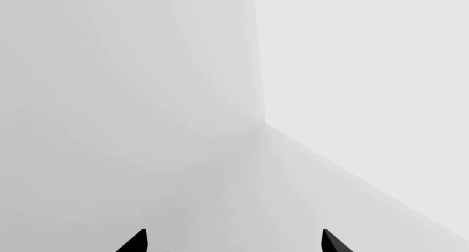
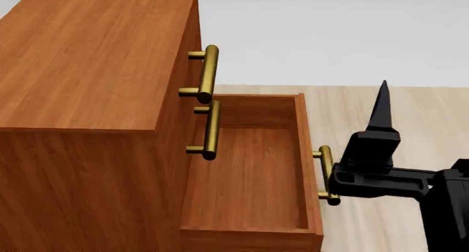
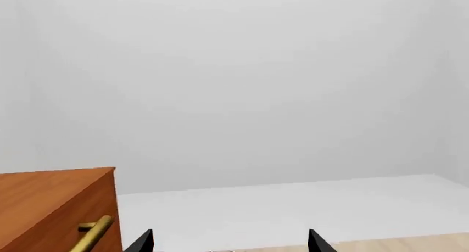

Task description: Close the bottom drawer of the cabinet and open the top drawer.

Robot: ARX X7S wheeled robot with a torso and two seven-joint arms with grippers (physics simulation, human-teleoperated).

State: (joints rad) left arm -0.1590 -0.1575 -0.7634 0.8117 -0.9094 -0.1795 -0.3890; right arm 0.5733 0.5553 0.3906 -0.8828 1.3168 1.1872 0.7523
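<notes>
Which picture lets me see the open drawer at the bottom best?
The head view: the bottom drawer shows pulled out, its bare inside and brass handle visible, with the right gripper beside it. The right wrist view catches only the cabinet's top corner and one handle; the left wrist view shows blank walls.

No readable txt, labels, brands, nos. or signs on any surface, all 3 views
</notes>
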